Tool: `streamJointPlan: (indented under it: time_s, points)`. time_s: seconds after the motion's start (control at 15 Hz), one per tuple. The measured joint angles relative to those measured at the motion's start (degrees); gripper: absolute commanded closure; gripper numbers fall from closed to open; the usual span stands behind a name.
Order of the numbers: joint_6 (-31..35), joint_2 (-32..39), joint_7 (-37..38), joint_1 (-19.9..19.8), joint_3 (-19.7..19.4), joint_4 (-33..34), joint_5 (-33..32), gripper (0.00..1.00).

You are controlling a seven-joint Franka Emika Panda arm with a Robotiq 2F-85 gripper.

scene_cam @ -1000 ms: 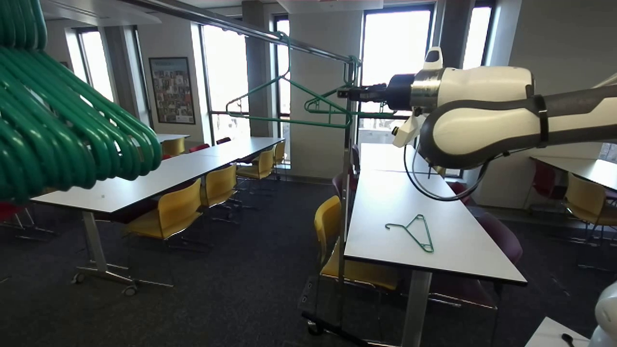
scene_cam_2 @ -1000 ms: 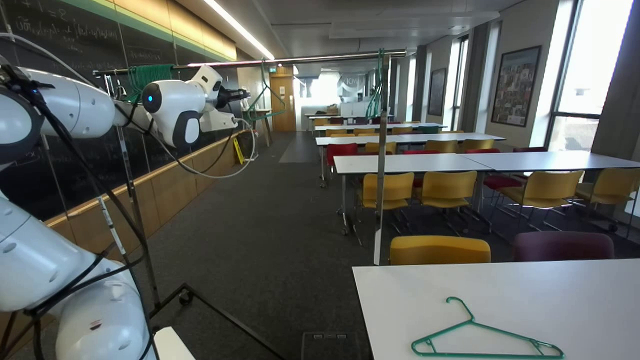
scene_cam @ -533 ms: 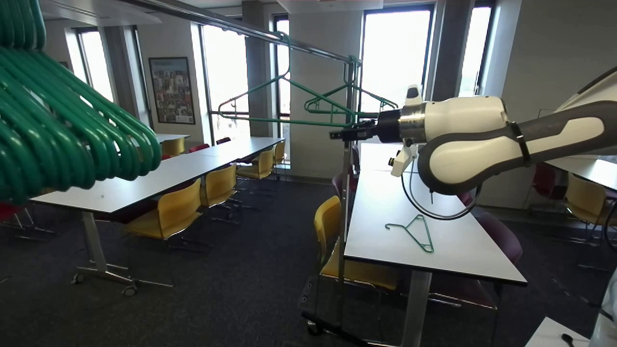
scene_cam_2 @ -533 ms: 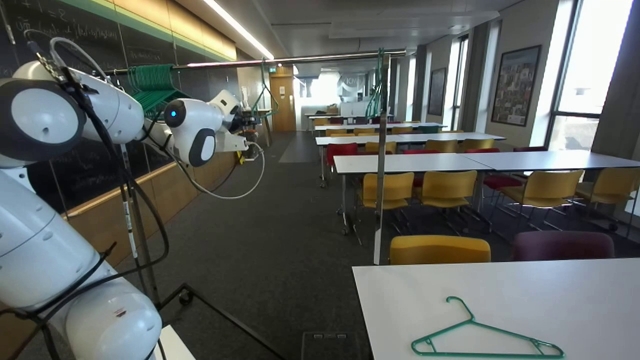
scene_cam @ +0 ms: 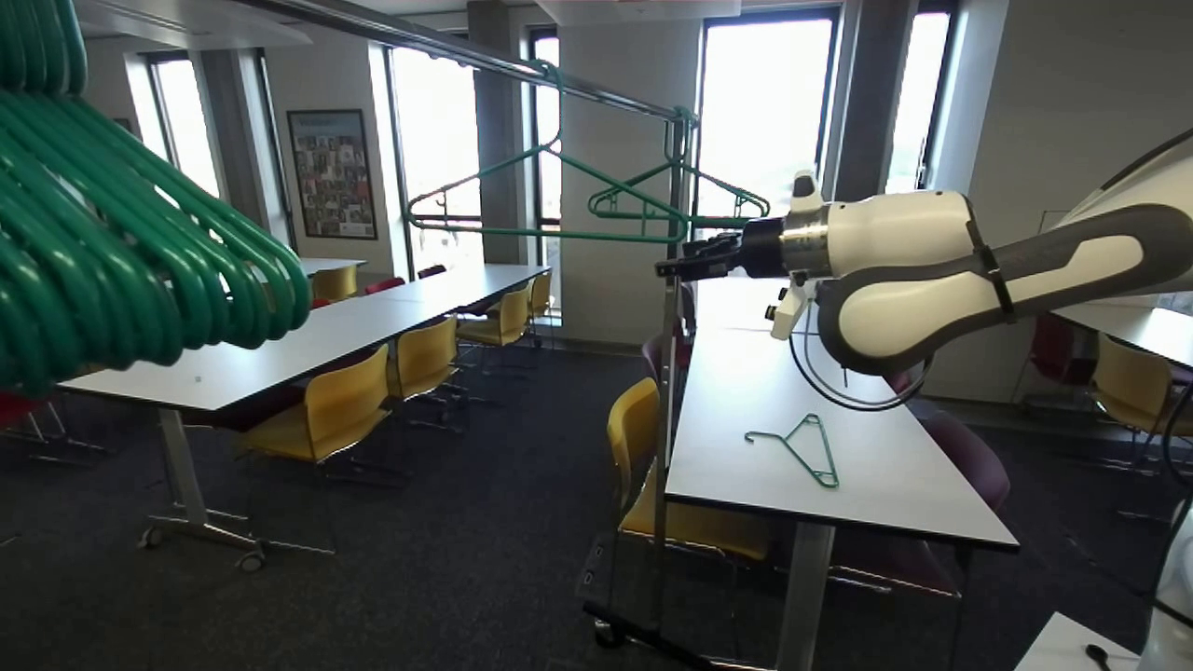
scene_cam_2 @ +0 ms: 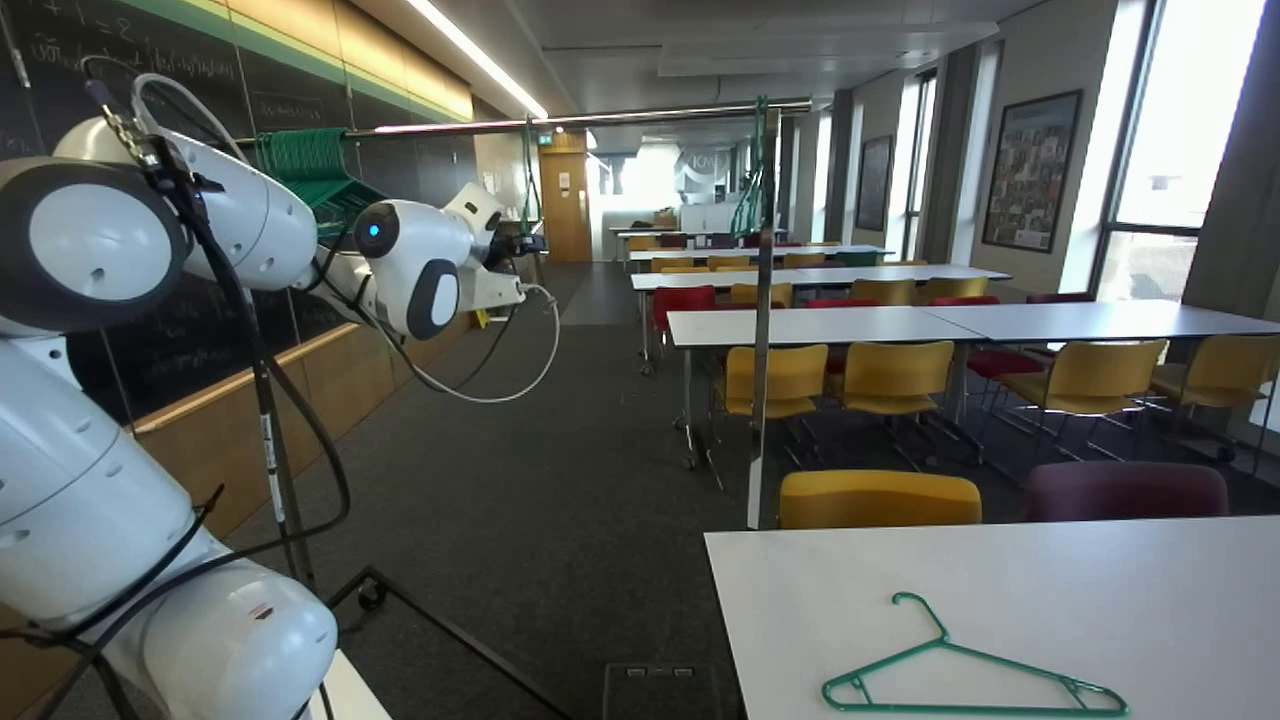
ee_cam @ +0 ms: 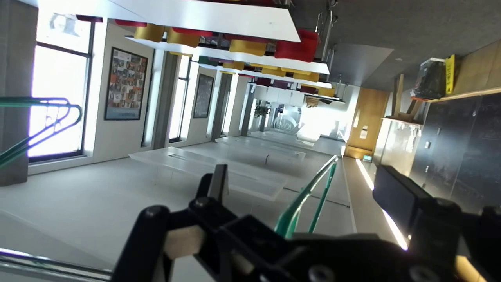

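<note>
In the wrist view my gripper [ee_cam: 307, 190] is open, its two fingers wide apart with nothing pinched between them. Beyond and between them, partly hidden behind the gripper body, appears a green plastic hanger [ee_cam: 285, 222]. That hanger [scene_cam: 545, 232] hangs from the metal rail [scene_cam: 466, 58], in an exterior view, with the gripper [scene_cam: 678, 261] just below its near lower corner. Whether they touch I cannot tell. Another exterior view puts the gripper [scene_cam_2: 535, 244] beside the hanger's [scene_cam_2: 529, 170] lower end. A separate green hanger [scene_cam_2: 942, 640] lies flat on the white table [scene_cam_2: 780, 580].
A dense bunch of green hangers [scene_cam: 140, 252] crowds one end of the rail; a few more hangers [scene_cam_2: 748, 205] hang by the far upright post [scene_cam_2: 762, 350]. Yellow chairs [scene_cam: 643, 429] and long tables stand around. A cable loop [scene_cam_2: 545, 370] hangs below the wrist.
My gripper has come down and its fingers have spread. The hanging hanger is free of the fingers and has turned on the rail. The hanger on the table has not moved.
</note>
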Motion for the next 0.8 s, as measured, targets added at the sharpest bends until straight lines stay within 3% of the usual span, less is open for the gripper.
streamJointPlan:
  time_s: [0.07, 0.13, 0.27, 0.8]
  points:
    - [0.0, -0.36, -0.16, 0.0, -0.82, -0.01, -0.86, 0.25]
    - [0.0, -0.73, -0.17, 0.01, -1.55, -0.07, -1.61, 0.26]
    - [0.0, -1.26, 0.05, 1.74, -3.95, -0.1, -3.37, 0.4]
    - [0.01, -4.57, 1.65, 21.99, -21.71, -0.12, -10.73, 1.0]
